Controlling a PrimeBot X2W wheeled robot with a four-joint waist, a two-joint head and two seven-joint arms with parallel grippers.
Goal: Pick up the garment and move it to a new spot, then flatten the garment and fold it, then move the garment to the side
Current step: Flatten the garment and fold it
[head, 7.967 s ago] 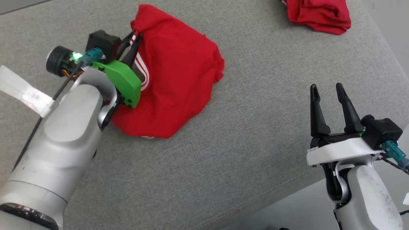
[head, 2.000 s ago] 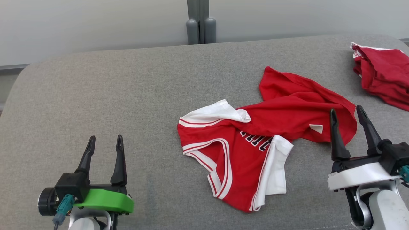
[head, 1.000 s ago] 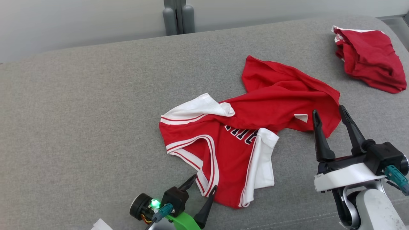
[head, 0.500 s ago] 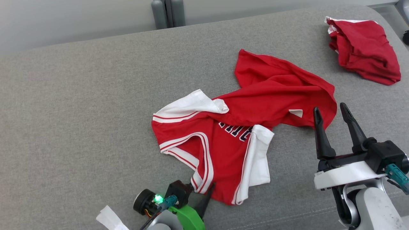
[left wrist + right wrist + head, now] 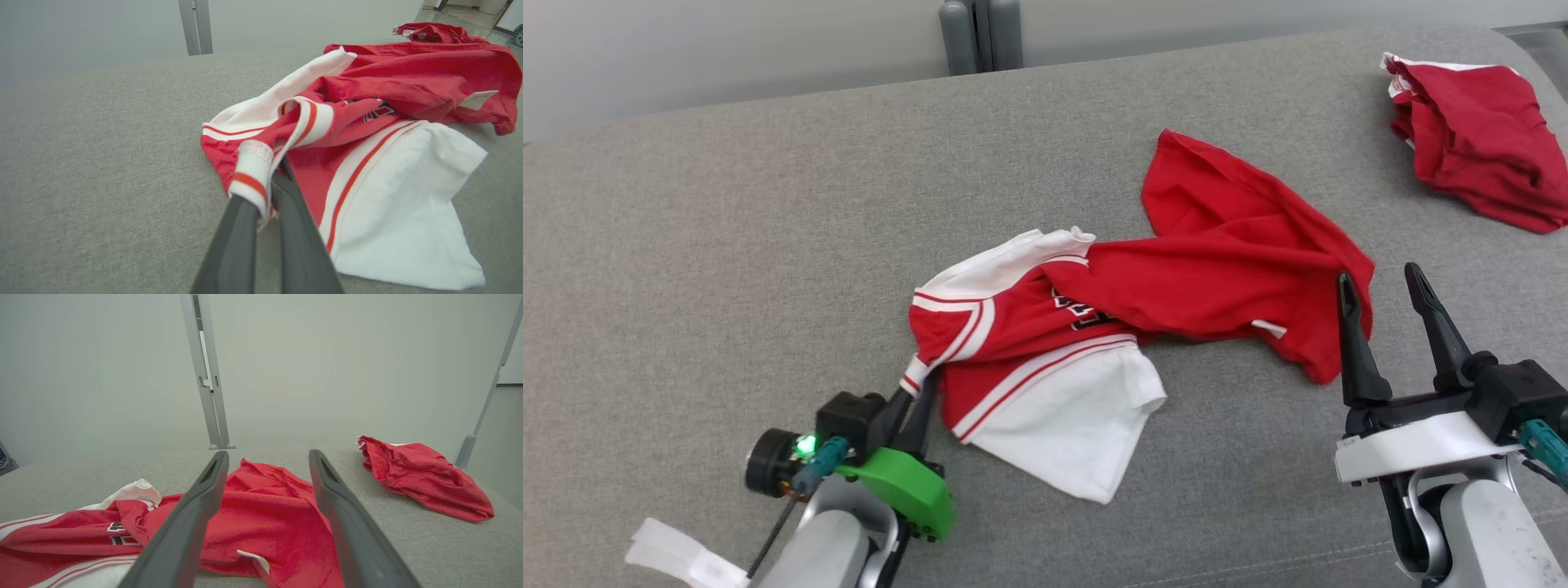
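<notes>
Garments number two on the grey padded surface [image 5: 727, 245]. One is the garment [image 5: 1217, 278] of your task, red with white panels and striped trim. The other is one crumpled red cloth [image 5: 1478, 147] at the back right corner, well apart from it. Grippers you have two also. You see one pair of grey posts [image 5: 980, 33] behind the surface, and one white tag [image 5: 678, 555] by the left arm.

Your left gripper [image 5: 917, 385] has its two fingers pressed together, and they pinch the striped rib edge [image 5: 251, 171] at the near left corner of the garment. In the left wrist view this white and red band lies over the tip of one finger, and the cloth goes between the two. From this pinched corner the garment stretches away to the right and to the back. First comes a red part with dark letters, half covered, and one white panel [image 5: 1070, 425] lying flat just beside the fingers. After it comes a wide plain red part, folded over, with one small white label [image 5: 1267, 328] on it.

Your right gripper [image 5: 1378, 273] has its fingers spread wide and holds nothing. The right end of the garment lies just before these fingers; if it touches them, you cannot tell.
</notes>
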